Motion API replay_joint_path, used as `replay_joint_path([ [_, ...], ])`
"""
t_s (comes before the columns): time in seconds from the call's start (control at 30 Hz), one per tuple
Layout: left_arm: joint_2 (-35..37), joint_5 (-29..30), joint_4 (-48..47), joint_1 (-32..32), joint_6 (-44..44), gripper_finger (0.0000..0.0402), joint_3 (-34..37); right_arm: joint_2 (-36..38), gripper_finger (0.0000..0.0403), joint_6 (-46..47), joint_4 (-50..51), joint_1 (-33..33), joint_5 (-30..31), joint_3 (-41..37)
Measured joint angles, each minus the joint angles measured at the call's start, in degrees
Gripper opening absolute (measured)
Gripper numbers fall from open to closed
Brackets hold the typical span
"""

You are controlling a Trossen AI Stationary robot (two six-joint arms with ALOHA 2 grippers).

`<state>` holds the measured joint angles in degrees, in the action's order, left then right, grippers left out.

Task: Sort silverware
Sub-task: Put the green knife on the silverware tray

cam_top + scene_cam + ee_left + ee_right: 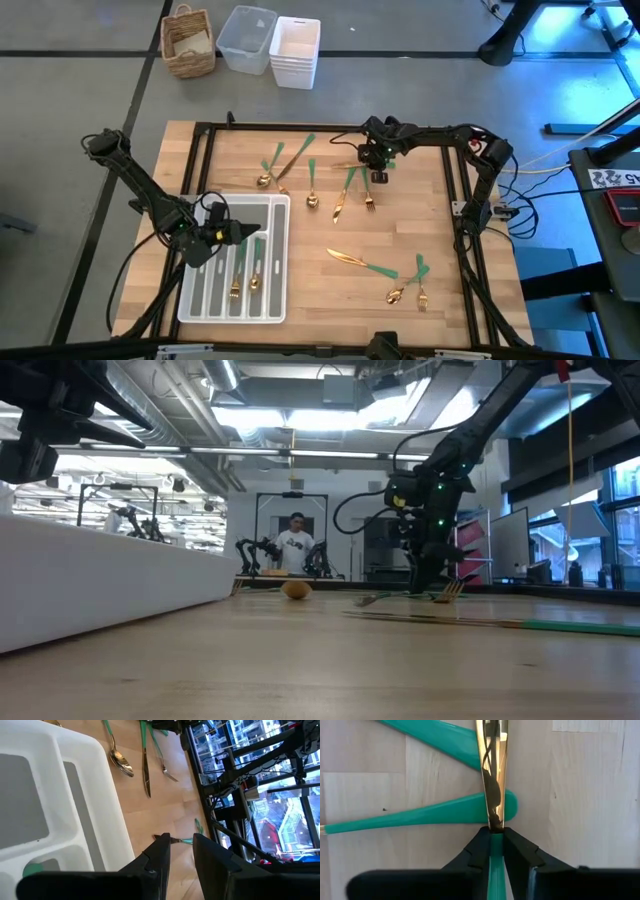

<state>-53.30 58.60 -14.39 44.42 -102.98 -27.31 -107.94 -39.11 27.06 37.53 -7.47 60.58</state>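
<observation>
The silverware has gold heads and green handles. Several pieces lie on the wooden table at the far middle [290,165] and at the near right [405,285], and a few lie in the white compartmented tray [205,290]. My right gripper [378,168] is down at the table's far middle, shut on one piece [492,770]. It also shows in the low view [435,578]. My left gripper [245,232] hovers over the tray's far part, and its fingers [162,850] are a little apart and empty. My right gripper pinches the piece's green handle [494,851] between its two fingers, right where the handle meets the gold part. The fingers come from above, pointing down. The gold part reaches forward, level, across another piece's green handle [420,815]. It is not lifted.
A black frame rail [300,128] runs around the table top. Beyond the far edge, on the floor, stand a wicker basket [188,42], a clear bin [246,38] and white bins [295,50]. A person [295,545] stands far behind the table.
</observation>
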Motion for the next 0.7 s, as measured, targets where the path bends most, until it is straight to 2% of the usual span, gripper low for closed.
replay_joint_path([
  [0.1, 0.0, 0.0, 0.0, 0.0, 0.0, 0.0076, 0.0, 0.0, 0.0018, 1.7, 0.4, 0.1, -1.8, 0.0],
  [0.43, 0.0, 0.0, 0.0, -0.1, 0.9, 0.0076, 0.0, 0.0, 0.0022, 4.3, 2.3, 0.1, -3.8, 0.1],
  [0.7, 0.0, 0.1, 0.0, -3.1, 3.2, 0.0076, 0.0, -0.6, 0.0023, 4.3, 13.0, -0.1, -4.7, 6.7],
])
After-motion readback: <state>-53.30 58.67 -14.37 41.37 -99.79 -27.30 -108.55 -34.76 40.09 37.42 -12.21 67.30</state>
